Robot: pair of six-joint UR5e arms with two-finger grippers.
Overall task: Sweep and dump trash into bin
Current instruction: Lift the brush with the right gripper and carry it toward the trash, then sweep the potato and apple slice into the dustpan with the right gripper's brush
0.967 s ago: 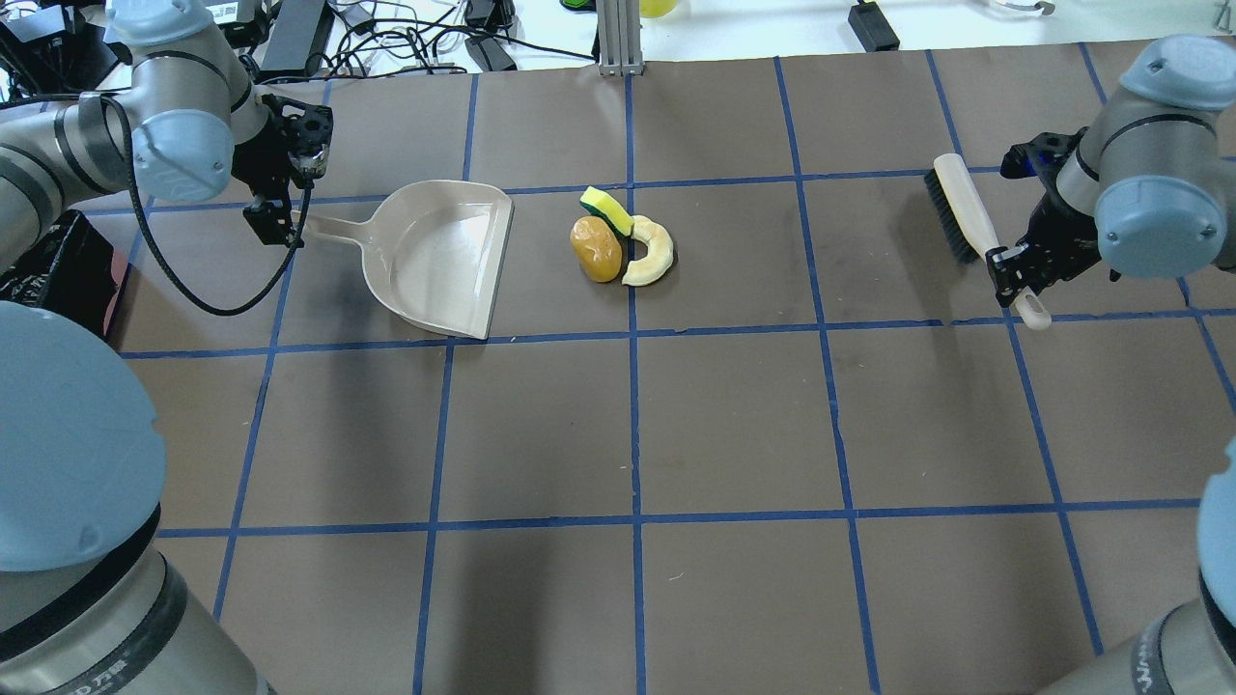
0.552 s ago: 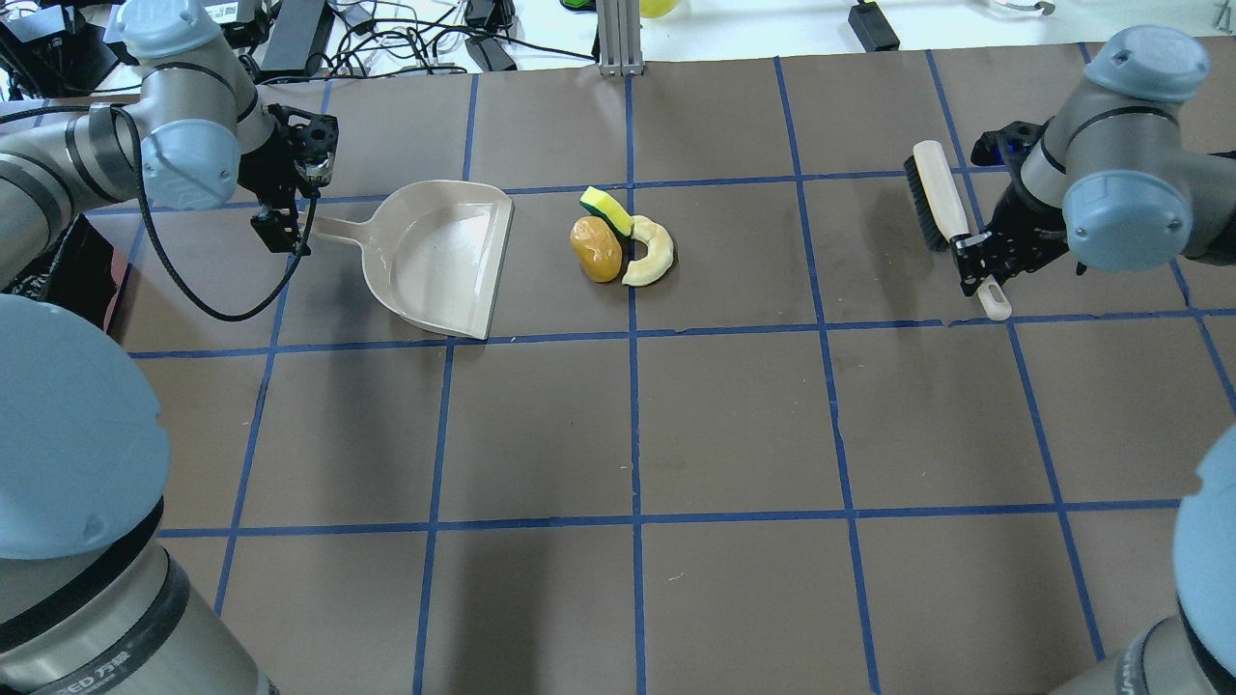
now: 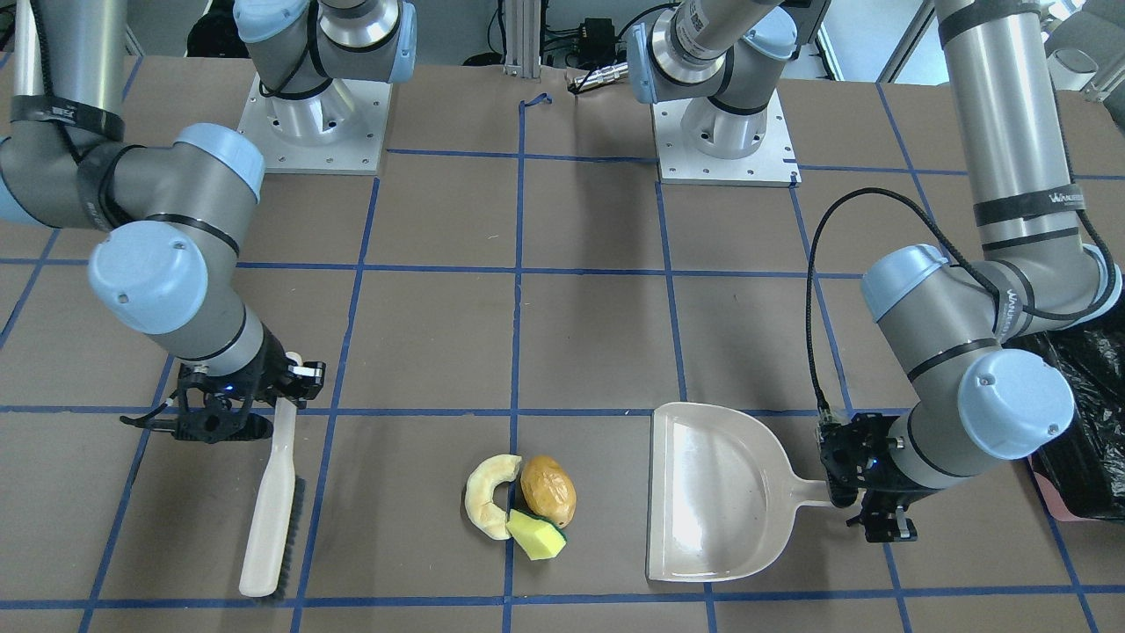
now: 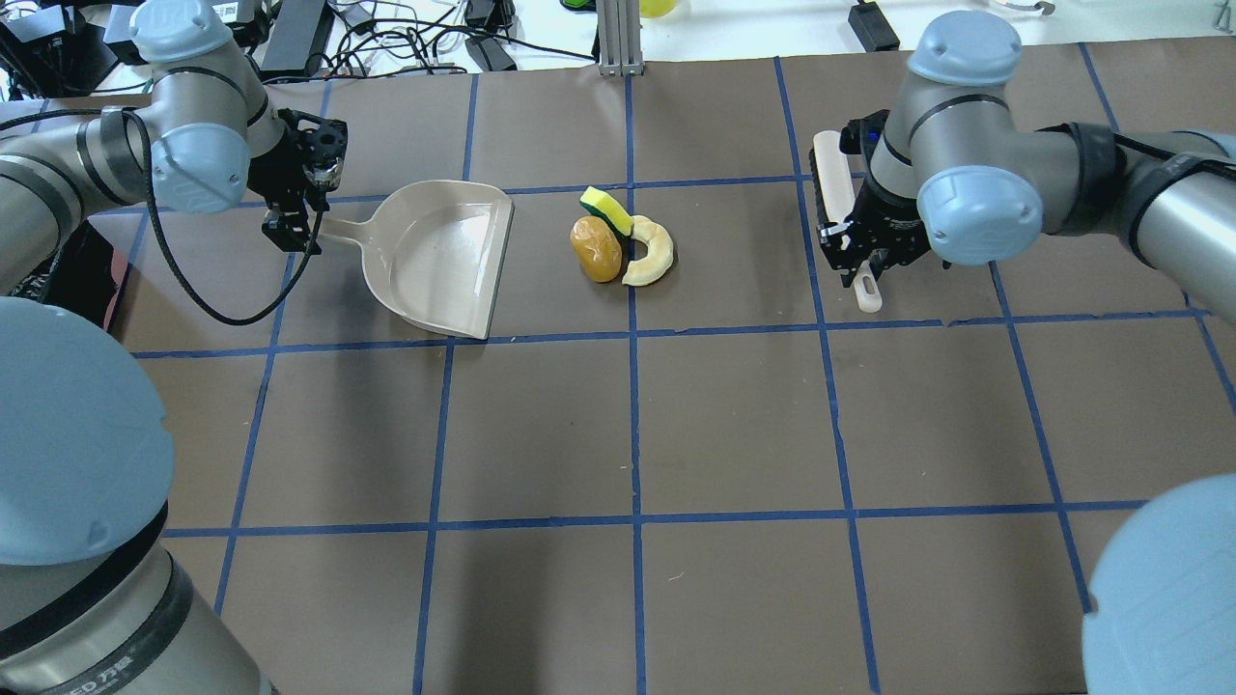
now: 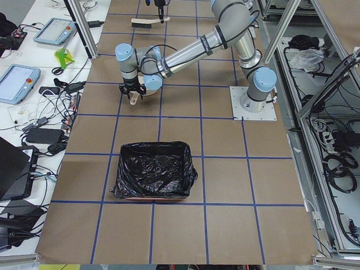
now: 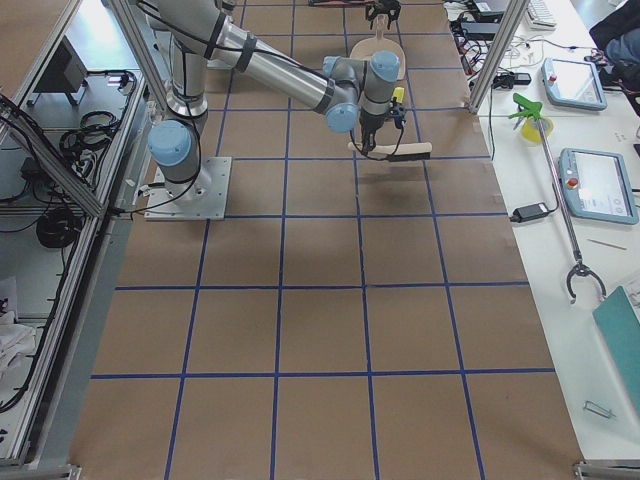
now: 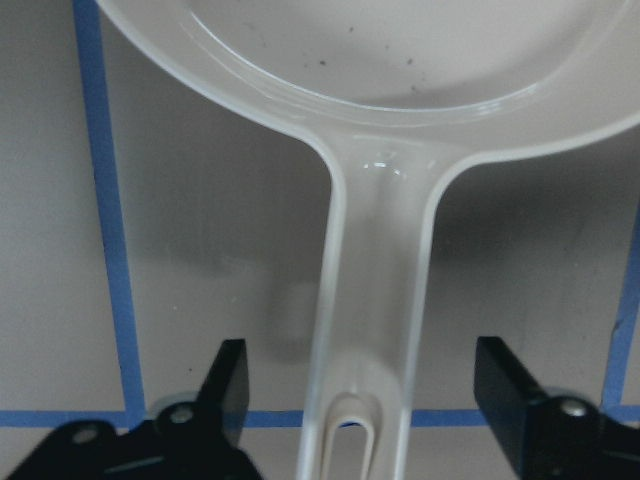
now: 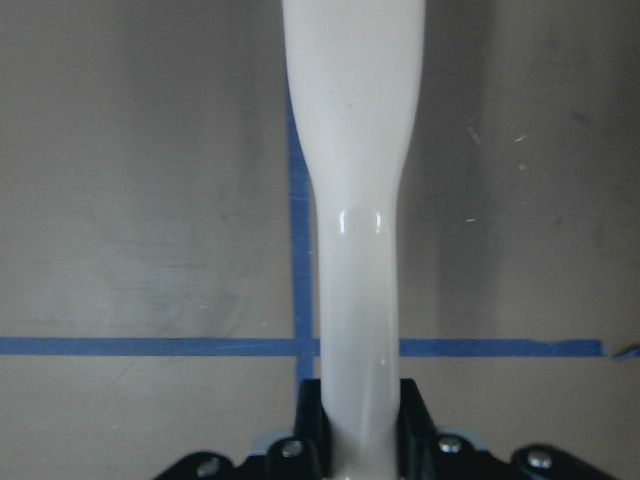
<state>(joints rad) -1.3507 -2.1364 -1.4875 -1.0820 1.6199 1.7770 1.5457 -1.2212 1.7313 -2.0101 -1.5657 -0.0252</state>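
- Right claw (image 4: 857, 253) clamped on the handle of the brush (image 4: 830, 169), with no gap either side in the wrist view.
- Within the last second, carried in from the right end of the bench (image 4: 734, 425) along the far edge. Now near the trash on its right-end side, not touching it.
- Also turned roughly square to the far edge, bristles facing the trash. Cannot tell whether the bristles rest on the bench.
- Left claw (image 4: 293, 235) nudged slightly closer to the dustpan (image 4: 444, 261). Jaws apart, one each side of the handle's end, daylight on both sides, gripping nothing.
- Dustpan unmoved and lying flat, open mouth toward the trash, near it but apart.
- Trash unmoved, bunched together around the middle of the far edge, between pan mouth and brush:
  - cream crescent (image 4: 652, 256)
  - brown-yellow lump (image 4: 596, 249)
  - yellow wedge (image 4: 606, 210) lying beside the other two
- Bin (image 5: 152, 169) at the left end, well apart from the dustpan, with nothing visible inside the black bag.
- Judged: approach nearly finished, sweep not yet begun, nothing in the pan.
- Probably calls for closing on the pan handle first, then a push toward the left end.
- Risks: the pan sliding away if unheld, or the rounded lump rolling past the lip.
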